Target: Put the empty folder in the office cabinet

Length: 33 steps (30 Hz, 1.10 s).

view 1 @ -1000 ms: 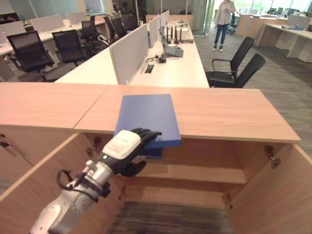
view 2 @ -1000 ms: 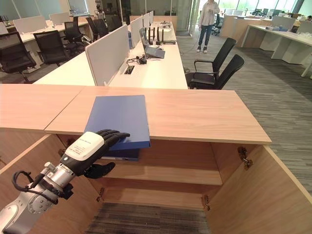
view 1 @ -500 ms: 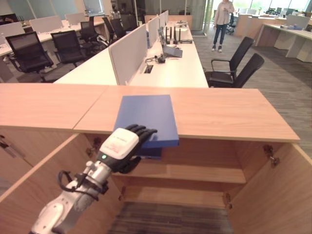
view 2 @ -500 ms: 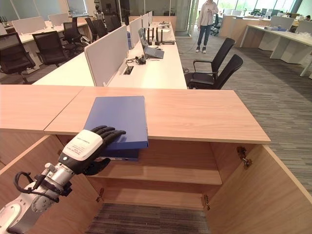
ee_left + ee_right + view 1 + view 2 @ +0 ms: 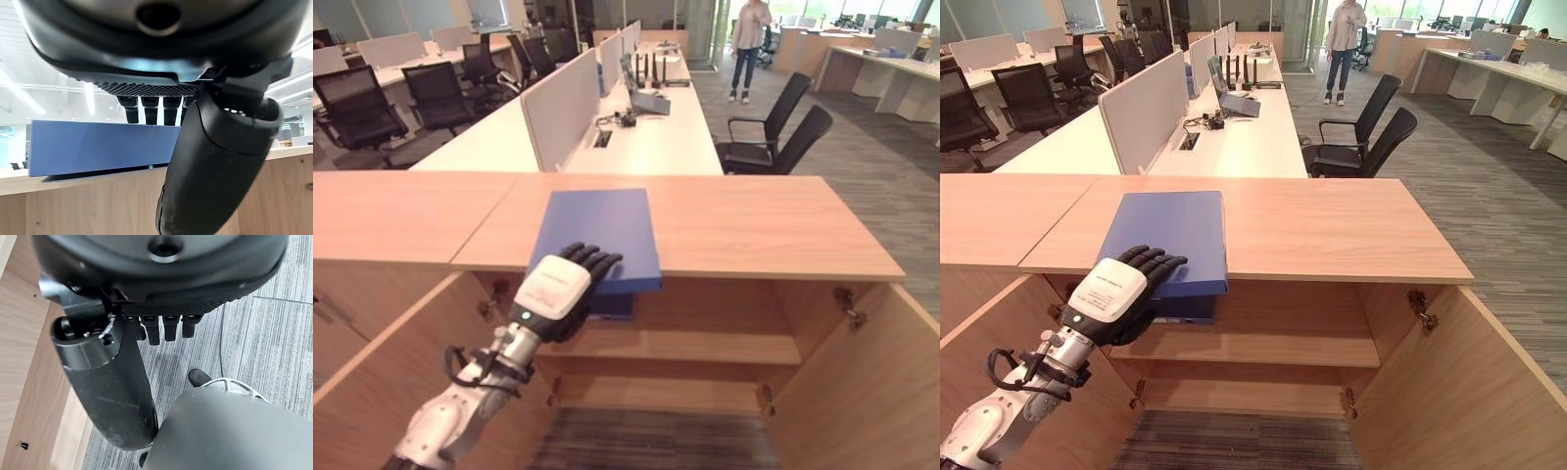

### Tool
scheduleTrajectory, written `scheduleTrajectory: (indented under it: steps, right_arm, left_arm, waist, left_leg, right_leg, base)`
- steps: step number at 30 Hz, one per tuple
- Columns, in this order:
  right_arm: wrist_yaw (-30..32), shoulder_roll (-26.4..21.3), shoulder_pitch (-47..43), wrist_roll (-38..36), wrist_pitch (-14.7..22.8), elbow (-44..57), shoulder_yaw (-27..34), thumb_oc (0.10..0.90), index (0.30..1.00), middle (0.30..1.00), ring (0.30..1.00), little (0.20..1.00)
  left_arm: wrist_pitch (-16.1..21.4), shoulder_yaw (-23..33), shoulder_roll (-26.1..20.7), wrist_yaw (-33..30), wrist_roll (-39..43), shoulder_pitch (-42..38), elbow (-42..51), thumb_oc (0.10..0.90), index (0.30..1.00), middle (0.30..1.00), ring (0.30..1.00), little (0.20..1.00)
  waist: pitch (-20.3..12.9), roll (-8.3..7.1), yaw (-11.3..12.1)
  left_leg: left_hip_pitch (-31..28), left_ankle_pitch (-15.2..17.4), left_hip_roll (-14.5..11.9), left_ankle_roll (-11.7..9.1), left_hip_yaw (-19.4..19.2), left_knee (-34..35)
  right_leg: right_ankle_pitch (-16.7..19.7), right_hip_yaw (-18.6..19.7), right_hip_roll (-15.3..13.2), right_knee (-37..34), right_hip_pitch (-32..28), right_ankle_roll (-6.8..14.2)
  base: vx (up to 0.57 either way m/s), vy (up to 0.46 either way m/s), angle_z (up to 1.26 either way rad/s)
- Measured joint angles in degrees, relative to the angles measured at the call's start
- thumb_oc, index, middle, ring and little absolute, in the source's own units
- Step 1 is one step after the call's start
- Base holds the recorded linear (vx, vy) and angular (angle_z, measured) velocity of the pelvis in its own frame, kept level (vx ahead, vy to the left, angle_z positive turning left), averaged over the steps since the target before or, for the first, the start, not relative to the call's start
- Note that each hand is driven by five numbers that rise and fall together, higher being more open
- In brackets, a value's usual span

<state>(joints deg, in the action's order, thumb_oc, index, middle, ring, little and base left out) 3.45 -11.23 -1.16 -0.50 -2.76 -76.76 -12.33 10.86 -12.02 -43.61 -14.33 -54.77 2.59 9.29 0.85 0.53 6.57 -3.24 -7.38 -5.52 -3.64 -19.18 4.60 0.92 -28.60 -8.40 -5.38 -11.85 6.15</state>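
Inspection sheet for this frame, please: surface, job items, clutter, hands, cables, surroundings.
Surface: wooden cabinet top, doors open, shelf below.
Job's things: blue folder flat on the top, near edge overhanging the opening.
Clutter: nothing seen on the cabinet top.
Hands: left hand open at the folder's near edge, fingers on top, thumb beneath; right hand over the floor, holding nothing.
Cables: black ones on the desk behind and on the left arm.
Surroundings: office desks, black chairs, person standing far off.

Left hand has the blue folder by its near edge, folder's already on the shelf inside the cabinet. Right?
Not quite. The left hand is still open at the blue folder's near edge, fingers on top and thumb below, and the folder lies on the cabinet's top, overhanging its front edge, not on the inside shelf. The left eye view shows it.
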Motion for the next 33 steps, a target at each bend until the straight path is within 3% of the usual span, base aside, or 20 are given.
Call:
scheduleTrajectory:
  steps: [10,12,14,15,16,21,26,33]
  right_arm:
    - [0.4,0.0,0.1,0.0,0.0,0.0,-0.3,0.800,0.900,0.900,0.900,0.900]
    - [0.4,0.0,0.1,0.0,0.0,0.0,-0.3,0.800,0.900,0.900,0.900,0.900]
    - [0.7,-0.1,0.2,0.0,0.0,0.0,-0.4,0.800,0.900,0.900,0.900,0.900]
    - [0.8,-0.1,0.2,0.0,0.0,-0.1,-0.4,0.800,0.900,0.900,0.900,0.900]
    - [0.8,0.0,0.5,0.0,0.0,0.0,-0.4,0.800,0.900,0.900,0.900,0.900]
    - [1.2,0.0,0.6,0.4,0.0,-0.1,-0.5,0.800,0.900,0.900,0.900,0.900]
    - [2.1,-0.3,0.6,0.4,0.0,-0.1,-0.5,0.800,0.900,0.900,0.900,0.900]
    - [2.1,-0.5,0.8,0.5,0.0,-0.1,-0.4,0.800,0.900,0.900,0.900,0.900]
  left_arm:
    - [-1.9,-3.7,0.1,-3.5,-4.5,-3.9,-5.6,0.800,0.900,0.900,0.900,0.900]
    - [-2.2,-4.1,0.6,-4.3,-4.9,-4.4,-6.9,0.761,0.841,0.841,0.841,0.841]
    - [-2.6,-4.5,1.9,-5.6,-5.8,-5.4,-9.1,0.596,0.594,0.594,0.594,0.594]
    - [-3.9,-5.3,3.4,-7.6,-6.4,-6.8,-11.3,0.541,0.512,0.512,0.512,0.512]
    - [-5.2,-5.8,4.2,-8.1,-6.4,-8.5,-12.0,0.400,0.300,0.300,0.300,0.300]
    - [-8.1,-7.6,5.8,-11.7,-9.2,-14.3,-18.2,0.400,0.300,0.300,0.300,0.300]
    - [-11.0,-8.5,6.2,-12.9,-10.9,-15.3,-20.2,0.400,0.300,0.300,0.300,0.300]
    - [-12.1,-8.3,6.3,-14.2,-11.3,-15.3,-21.1,0.400,0.300,0.300,0.300,0.300]
  waist:
    - [-0.4,0.12,-0.2]
    - [-0.4,0.18,-0.3]
    - [-0.5,0.26,-0.3]
    - [-0.8,0.28,-0.3]
    - [-1.5,0.20,-0.3]
    - [-2.4,0.43,-0.9]
    - [-2.8,1.13,-1.8]
    - [-3.1,1.62,-1.8]
  left_leg:
    - [-0.6,0.1,-0.2,0.0,-0.8,0.0]
    - [-0.8,0.1,-0.3,0.0,-0.9,0.0]
    - [-0.9,0.2,-0.3,-0.1,-0.9,0.0]
    - [-0.9,0.2,-0.3,-0.1,-0.9,0.0]
    - [-0.9,0.2,-0.3,-0.1,-0.9,0.0]
    - [-0.9,0.4,-0.3,0.0,-1.0,0.0]
    - [-1.0,0.5,-0.3,0.0,-1.2,0.0]
    - [-1.1,0.5,-0.3,0.0,-1.3,0.0]
  right_leg:
    - [0.1,1.0,0.1,0.0,0.0,-0.1]
    - [0.1,1.0,0.1,0.0,-0.2,-0.1]
    - [0.1,1.0,0.2,0.0,-0.3,-0.1]
    - [0.1,1.0,0.2,0.0,-0.3,-0.2]
    - [0.1,1.0,0.2,0.0,-0.3,-0.2]
    - [0.2,1.1,0.2,0.0,-0.3,-0.1]
    - [0.2,1.3,0.1,0.0,-0.2,-0.1]
    - [0.2,1.4,0.1,0.0,-0.3,-0.1]
  base:
    - [0.01,0.002,-0.04]
    - [0.00,0.000,0.00]
    - [0.00,0.000,0.00]
    - [0.00,0.000,0.00]
    - [0.00,0.000,0.00]
    - [0.00,0.000,0.00]
    - [0.00,0.006,-0.01]
    - [0.00,0.000,0.00]
